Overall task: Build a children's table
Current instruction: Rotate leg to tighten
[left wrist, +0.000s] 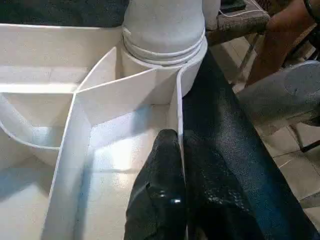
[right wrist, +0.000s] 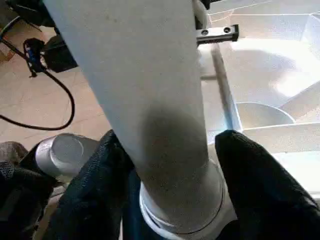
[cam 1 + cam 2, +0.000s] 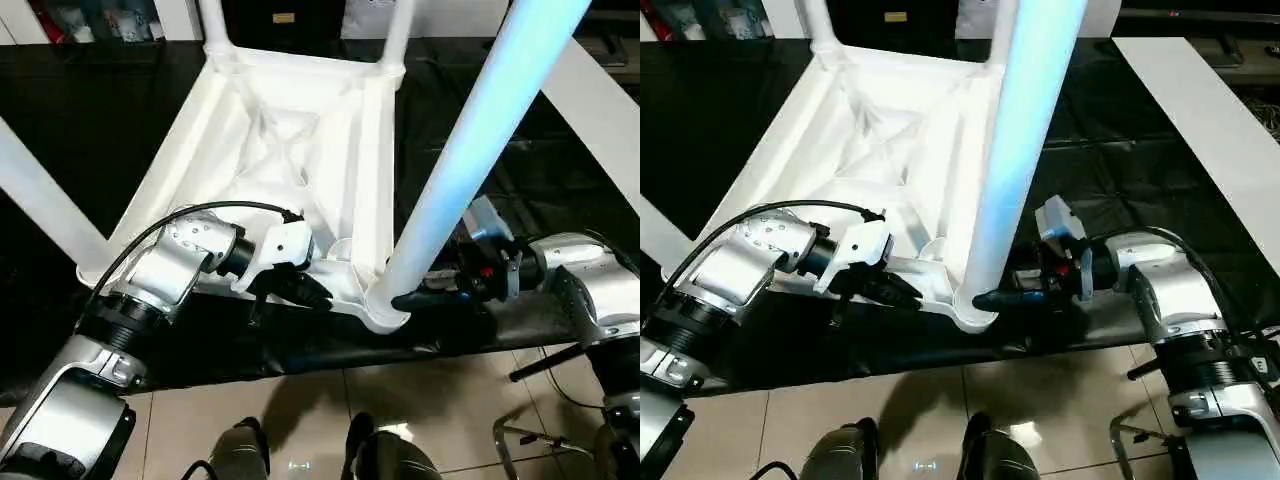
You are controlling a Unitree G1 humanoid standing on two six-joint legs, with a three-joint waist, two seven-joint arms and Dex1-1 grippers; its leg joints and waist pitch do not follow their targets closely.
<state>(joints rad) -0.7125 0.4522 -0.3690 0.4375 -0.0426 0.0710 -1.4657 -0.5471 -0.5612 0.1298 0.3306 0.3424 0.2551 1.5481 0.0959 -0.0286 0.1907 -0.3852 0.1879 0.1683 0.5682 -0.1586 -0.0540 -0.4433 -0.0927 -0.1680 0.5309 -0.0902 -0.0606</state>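
The children's table [image 3: 290, 140] lies upside down on the black work surface [image 3: 90, 120], ribbed underside up. White tube legs stand in its corner sockets. The near right leg [image 3: 470, 150] rises toward the camera. My left gripper [image 3: 305, 285] is shut on the table's thin near rim [image 1: 178, 100], one finger on each side of the wall, just beside that leg's socket [image 1: 165, 45]. My right gripper [image 3: 405, 300] is open and straddles the base of the near right leg [image 2: 150, 75]. One finger [image 2: 95, 170] touches the tube and the other [image 2: 250, 170] stands slightly off it.
The work surface's front edge [image 3: 330, 365] runs just under both grippers, with tiled floor [image 3: 450, 400] below. A white panel [image 3: 1200, 120] lies on the right of the surface. A metal frame [image 3: 520, 440] stands on the floor at right. A person's leg [image 1: 280, 40] shows beyond the edge.
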